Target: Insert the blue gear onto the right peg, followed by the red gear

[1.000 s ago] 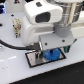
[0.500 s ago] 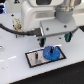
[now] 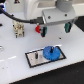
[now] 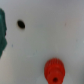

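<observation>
The blue gear lies flat on the right part of the grey, black-rimmed base plate. The right peg sticks up through the gear's hub. My gripper hangs open and empty, well above and behind the plate, its green-tipped fingers spread wide. The red gear lies on the white table just beside the gripper's finger on the exterior view's left. In the wrist view the red gear shows on the bare table, with one dark green finger at the picture's edge.
A beige and black fixture stands at the back on the exterior view's left, with a black cable running above it. A small dark spot marks the table in the wrist view.
The gripper has let go of the blue gear on the plate and lifted away towards the back. The blue gear stays where it was set.
</observation>
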